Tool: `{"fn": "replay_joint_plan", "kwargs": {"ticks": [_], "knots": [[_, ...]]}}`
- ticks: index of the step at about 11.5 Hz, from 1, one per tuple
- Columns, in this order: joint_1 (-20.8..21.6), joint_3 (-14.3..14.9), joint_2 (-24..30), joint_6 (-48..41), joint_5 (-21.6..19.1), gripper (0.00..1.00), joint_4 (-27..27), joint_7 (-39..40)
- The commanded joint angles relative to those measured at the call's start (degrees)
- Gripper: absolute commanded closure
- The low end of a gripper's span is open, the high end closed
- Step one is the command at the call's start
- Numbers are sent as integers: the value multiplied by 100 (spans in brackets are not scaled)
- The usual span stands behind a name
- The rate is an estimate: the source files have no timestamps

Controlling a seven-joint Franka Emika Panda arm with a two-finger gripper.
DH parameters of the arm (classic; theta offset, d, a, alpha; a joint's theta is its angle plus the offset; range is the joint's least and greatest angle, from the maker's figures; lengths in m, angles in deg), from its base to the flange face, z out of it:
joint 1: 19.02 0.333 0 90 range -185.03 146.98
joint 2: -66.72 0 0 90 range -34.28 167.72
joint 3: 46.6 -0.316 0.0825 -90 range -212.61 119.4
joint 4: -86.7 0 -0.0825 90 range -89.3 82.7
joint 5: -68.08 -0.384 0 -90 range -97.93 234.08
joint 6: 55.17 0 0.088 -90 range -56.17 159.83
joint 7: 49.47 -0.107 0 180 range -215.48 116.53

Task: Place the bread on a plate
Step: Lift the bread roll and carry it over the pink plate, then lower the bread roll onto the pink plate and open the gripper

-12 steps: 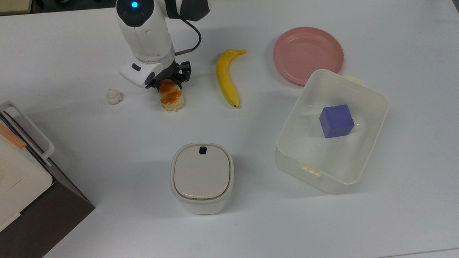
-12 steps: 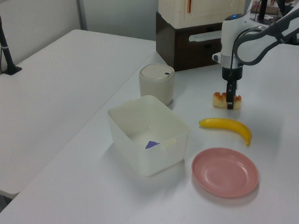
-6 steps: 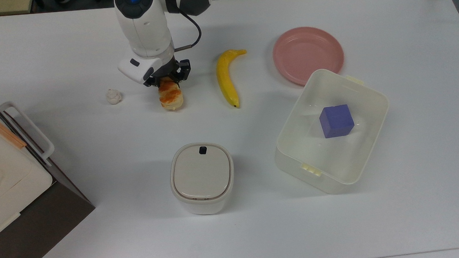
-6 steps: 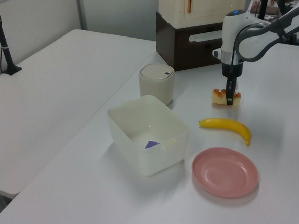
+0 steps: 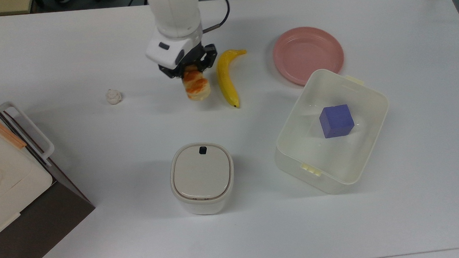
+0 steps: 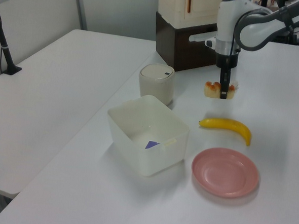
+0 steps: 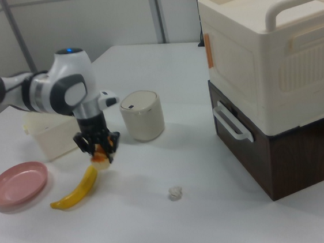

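Since a second ago the bread (image 5: 196, 86) has left the desk (image 5: 92, 53) and travelled toward the top view's right. Jaws (image 5: 189, 70) are clenched on its far end, so it hangs clear of the desk, just beside the banana (image 5: 225, 77). The plate (image 5: 308, 54) lies well apart, beyond the banana on the top view's right. To do the carry well, I judge it should stay high over the banana, then lower onto the plate's middle before letting go, keeping away from the tub (image 5: 365, 98).

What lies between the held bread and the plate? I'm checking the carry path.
The banana, in the top view, between the bread and the plate.
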Motion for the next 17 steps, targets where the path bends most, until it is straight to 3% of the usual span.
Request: {"fn": "replay_joint_plan", "kwargs": {"ticks": [1,7,9,11,17], "knots": [[363,46,148,-622,-244,54,353,-50],[1364,-165,95,-939,-394,54,433,-173],[1454,-497,86,-1036,-481,53,424,-191],[1559,-621,60,-1080,-491,53,372,-191],[2358,-622,-344,-1045,-491,53,310,-454]]}}
